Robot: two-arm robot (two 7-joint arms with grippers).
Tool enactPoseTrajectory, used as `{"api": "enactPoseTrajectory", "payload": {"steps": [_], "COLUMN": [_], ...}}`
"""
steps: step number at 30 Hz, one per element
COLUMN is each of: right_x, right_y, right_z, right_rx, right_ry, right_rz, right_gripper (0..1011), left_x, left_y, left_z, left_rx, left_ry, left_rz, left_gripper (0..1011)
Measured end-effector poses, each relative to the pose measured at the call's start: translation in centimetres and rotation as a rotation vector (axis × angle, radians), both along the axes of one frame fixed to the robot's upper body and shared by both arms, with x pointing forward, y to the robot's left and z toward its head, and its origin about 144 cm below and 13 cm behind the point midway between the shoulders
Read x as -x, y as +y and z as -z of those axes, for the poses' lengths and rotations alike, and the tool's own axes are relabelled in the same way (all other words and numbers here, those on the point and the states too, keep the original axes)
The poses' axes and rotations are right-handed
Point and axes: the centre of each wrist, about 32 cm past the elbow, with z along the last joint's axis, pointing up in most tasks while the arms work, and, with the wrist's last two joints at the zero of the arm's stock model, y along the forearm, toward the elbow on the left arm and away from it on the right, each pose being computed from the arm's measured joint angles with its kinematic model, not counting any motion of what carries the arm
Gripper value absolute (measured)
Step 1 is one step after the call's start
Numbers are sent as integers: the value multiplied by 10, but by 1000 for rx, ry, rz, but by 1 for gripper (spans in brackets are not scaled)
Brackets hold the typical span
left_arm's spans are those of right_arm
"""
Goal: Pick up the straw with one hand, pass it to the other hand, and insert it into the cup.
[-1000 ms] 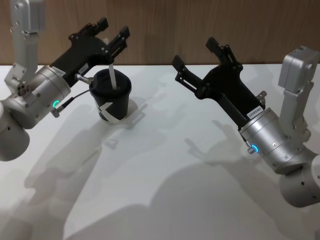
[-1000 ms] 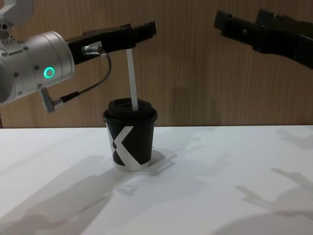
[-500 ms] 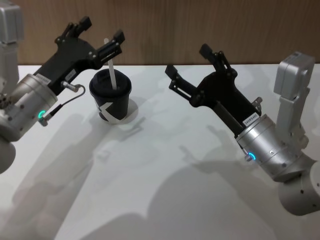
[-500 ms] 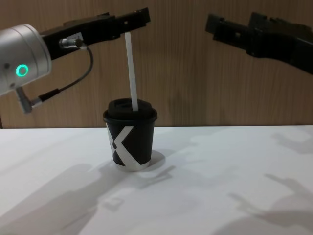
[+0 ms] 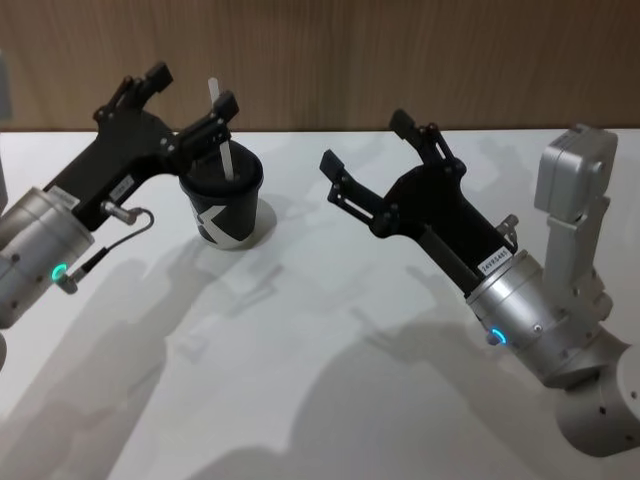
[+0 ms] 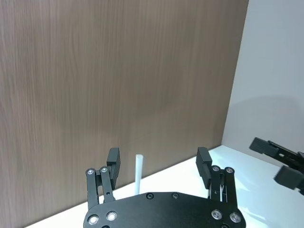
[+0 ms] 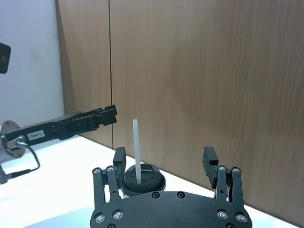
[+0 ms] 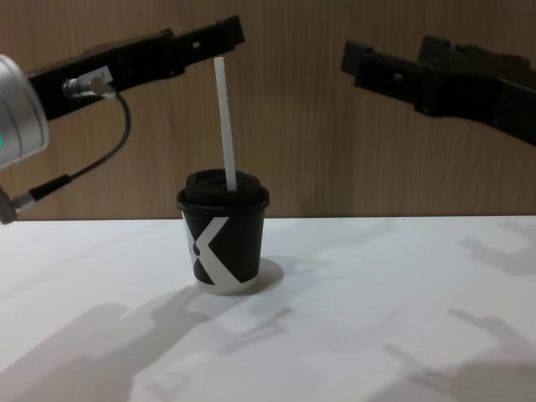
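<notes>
The black cup [image 5: 222, 208] with its white X mark stands on the white table, left of centre, also in the chest view [image 8: 224, 244]. The white straw [image 5: 221, 130] stands upright through its lid [image 7: 143, 177], rising well above it [image 8: 224, 126]. My left gripper [image 5: 190, 92] hovers open at the straw's top, one fingertip [image 8: 228, 32] close above it and nothing gripped. In the left wrist view the straw [image 6: 138, 173] shows between the spread fingers. My right gripper [image 5: 365, 140] hangs open in the air to the right of the cup, apart from it [image 8: 394, 63].
The white table [image 5: 330, 330] runs back to a wooden wall [image 8: 318, 126]. The right arm's silver body [image 5: 545, 320] is at the near right, and the left arm with its black cable [image 5: 110, 235] is at the near left.
The left gripper's fingers have spread off the straw and the arm has drawn back toward the near left. The straw stays standing in the cup. The right gripper has shifted slightly left.
</notes>
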Motion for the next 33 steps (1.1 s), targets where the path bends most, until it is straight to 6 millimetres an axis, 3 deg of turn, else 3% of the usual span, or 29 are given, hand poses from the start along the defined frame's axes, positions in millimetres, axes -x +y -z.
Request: {"api": "enactPoseTrajectory", "payload": {"steps": [11,33], "right_x": [2,-16], "right_y": [-2,-8], "right_z": [1,-1], "right_rx": [24,59], "right_ry": [0,-40], "right_rz": [9,-20], "right_gripper": [1001,1001], "left_x": [18,37], "left_y": [0,-8], "left_z": [8,17], "left_rx": [15,40], "left_ry": [28,34], "left_rz": [16,-18], "left_gripper": [1003,1003]}}
